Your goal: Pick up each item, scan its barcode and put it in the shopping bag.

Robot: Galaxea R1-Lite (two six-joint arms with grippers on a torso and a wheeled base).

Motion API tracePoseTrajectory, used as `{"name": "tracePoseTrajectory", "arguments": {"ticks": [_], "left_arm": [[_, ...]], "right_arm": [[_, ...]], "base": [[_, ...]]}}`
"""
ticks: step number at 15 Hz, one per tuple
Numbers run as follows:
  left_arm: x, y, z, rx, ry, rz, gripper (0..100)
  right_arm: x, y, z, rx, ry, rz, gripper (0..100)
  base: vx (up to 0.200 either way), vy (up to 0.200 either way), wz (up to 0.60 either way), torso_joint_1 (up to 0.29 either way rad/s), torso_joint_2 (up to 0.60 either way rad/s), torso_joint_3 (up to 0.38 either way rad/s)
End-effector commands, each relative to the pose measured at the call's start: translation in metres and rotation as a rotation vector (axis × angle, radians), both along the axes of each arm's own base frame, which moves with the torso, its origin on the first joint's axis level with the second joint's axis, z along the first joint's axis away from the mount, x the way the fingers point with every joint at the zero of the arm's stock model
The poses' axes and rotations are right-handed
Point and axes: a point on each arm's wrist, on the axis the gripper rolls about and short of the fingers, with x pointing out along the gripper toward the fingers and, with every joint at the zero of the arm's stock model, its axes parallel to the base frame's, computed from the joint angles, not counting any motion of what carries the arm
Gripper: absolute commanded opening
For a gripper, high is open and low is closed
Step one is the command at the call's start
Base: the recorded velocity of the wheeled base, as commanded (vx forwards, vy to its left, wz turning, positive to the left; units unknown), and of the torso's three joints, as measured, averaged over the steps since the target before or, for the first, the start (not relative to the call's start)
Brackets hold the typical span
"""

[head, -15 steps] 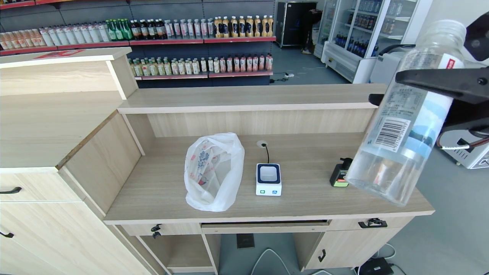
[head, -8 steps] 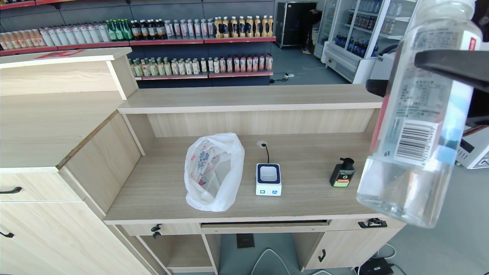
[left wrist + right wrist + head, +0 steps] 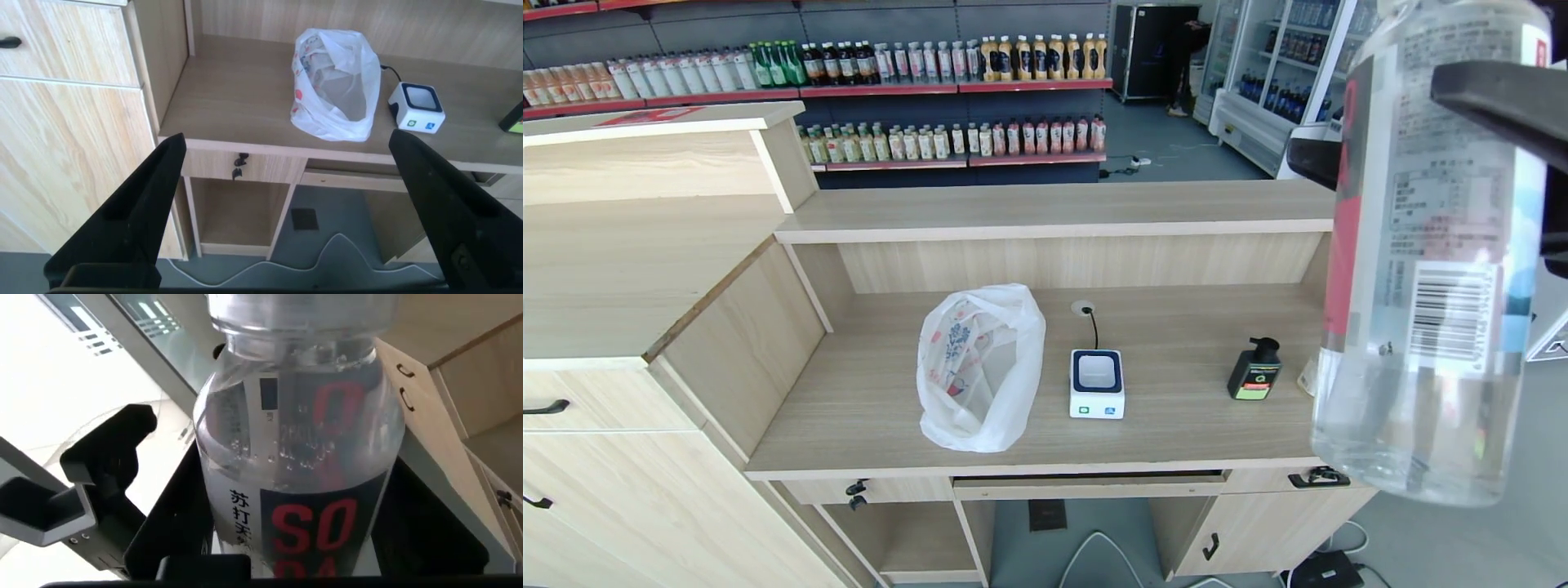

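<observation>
Bottle (image 3: 1429, 269) of clear liquid, upright with its barcode towards the head camera, is clamped in the right tool (image 3: 1409, 122), high beside the worktop's (image 3: 1176, 343) right end. On the worktop the white shopping bag (image 3: 980, 367) lies left of the scanner (image 3: 1097, 382), with a dark pump bottle (image 3: 1254, 371) to the scanner's right. The left tool (image 3: 286, 139) is held nearly level, well above worktop height, its fingers wide apart.

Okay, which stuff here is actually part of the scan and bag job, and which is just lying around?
Job:
clear plastic bottle with barcode label, held by the right fingers
white square scanner
white plastic shopping bag
small dark pump bottle, probably next

Just lying about:
shelved drink bottles
glass-door coolers
</observation>
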Motion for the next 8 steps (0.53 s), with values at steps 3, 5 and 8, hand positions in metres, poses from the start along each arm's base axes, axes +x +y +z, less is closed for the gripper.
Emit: {"name": "tracePoseTrajectory", "arguments": {"ticks": [3,5,8], "left_arm": [[0.000,0.000,0.000,0.000,-0.001,0.000,100],[0.000,0.000,0.000,0.000,-0.001,0.000,100],[0.000,0.000,0.000,0.000,-0.001,0.000,100]], "right_arm": [[0.000,0.005,-0.003,-0.007,0.031,0.050,0],[-0.001,0.004,-0.018,-0.033,0.032,0.082,0],[0.002,0.006,-0.033,-0.034,0.016,0.095,0]], "base": [[0.000,0.000,0.00,0.000,0.00,0.000],[0.000,0.000,0.00,0.000,0.00,0.000],[0.000,0.000,0.00,0.000,0.00,0.000]]}}
